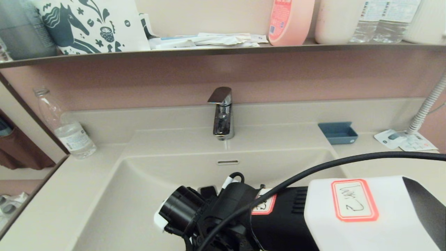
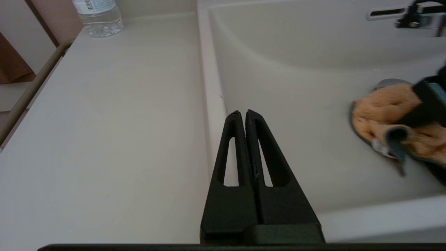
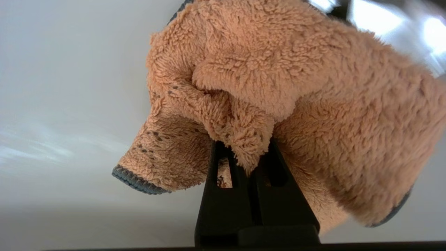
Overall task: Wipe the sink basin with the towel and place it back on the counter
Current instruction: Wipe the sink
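The fluffy orange towel with dark grey edging is bunched in my right gripper, which is shut on a fold of it. In the left wrist view the towel lies on the floor of the sink basin, just in front of the chrome drain plug. From the head, my right arm reaches down into the basin and hides the towel and the fingers. My left gripper is shut and empty, hovering over the basin's left rim beside the counter.
A chrome faucet stands behind the basin above the overflow slot. A water bottle is at the counter's back left. A blue tray, leaflets and a hose are at the back right. The dark shelf holds bottles and papers.
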